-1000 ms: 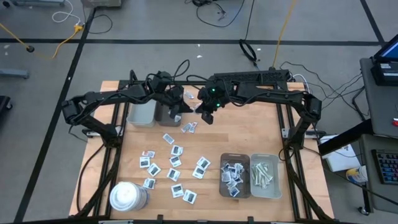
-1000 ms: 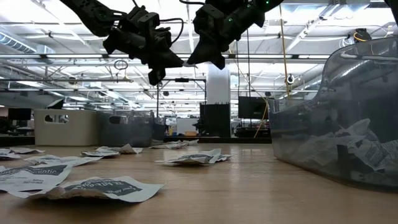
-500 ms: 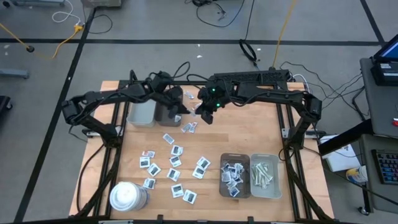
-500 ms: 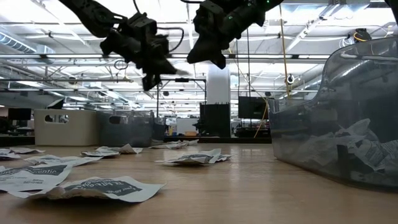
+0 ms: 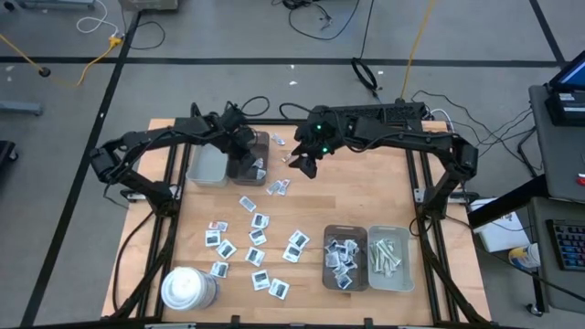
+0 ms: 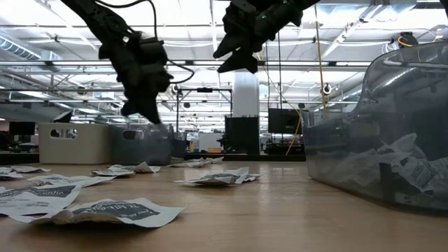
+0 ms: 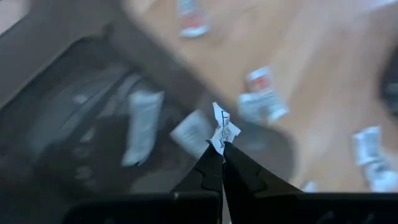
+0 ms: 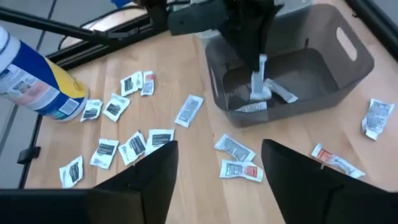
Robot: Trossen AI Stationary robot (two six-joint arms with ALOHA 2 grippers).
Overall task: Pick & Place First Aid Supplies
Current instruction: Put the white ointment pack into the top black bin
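The left pincer (image 8: 260, 65), clamped on a small white packet (image 7: 222, 129), hangs directly above the dark grey bin (image 8: 348, 59), the packet pointing straight down into it, while the right pincer (image 5: 303, 163) waits apart beside.

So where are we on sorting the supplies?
Some packets already lie in the dark bin and the front trays. The left gripper holds one packet over that bin; the right gripper hangs open. Over a dozen loose packets remain on the table.

Grey bins (image 5: 208, 167) at table's (image 5: 366, 196) far edge; white cylinder (image 5: 187, 289) near corner.
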